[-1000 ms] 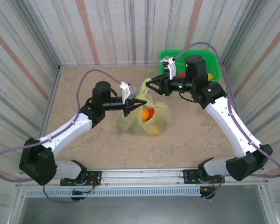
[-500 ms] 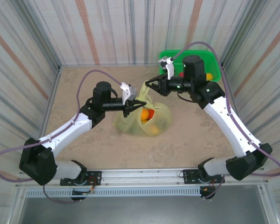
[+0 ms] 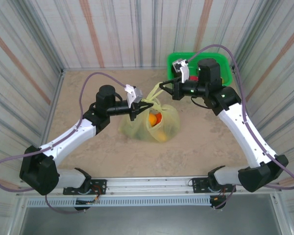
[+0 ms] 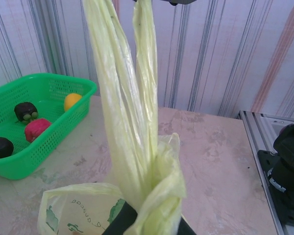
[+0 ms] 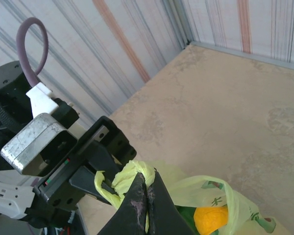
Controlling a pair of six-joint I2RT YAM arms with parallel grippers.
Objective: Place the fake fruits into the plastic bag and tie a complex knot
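The plastic bag (image 3: pixel 154 125), pale yellow-green and thin, lies mid-table with an orange fake fruit (image 3: pixel 152 119) and a red one showing through it. My left gripper (image 3: pixel 148 104) is shut on one bunched handle at the bag's top (image 4: pixel 154 223). My right gripper (image 3: pixel 162 86) is shut on the other handle (image 5: pixel 147 182) and holds it stretched toward the back right. In the left wrist view both handle strips (image 4: pixel 132 98) rise taut out of the frame's top. In the right wrist view an orange fruit (image 5: pixel 213 220) sits inside the bag.
A bright green basket (image 3: pixel 225 61) stands at the back right corner and holds two dark fruits (image 4: pixel 25 110), a pink one (image 4: pixel 37 128) and a yellow-orange one (image 4: pixel 72 100). Striped walls close in three sides. Bare table lies left of and in front of the bag.
My right gripper has shut on the bag's handle and drawn it slightly to the right, pulling it taut. The left gripper has kept its hold and place.
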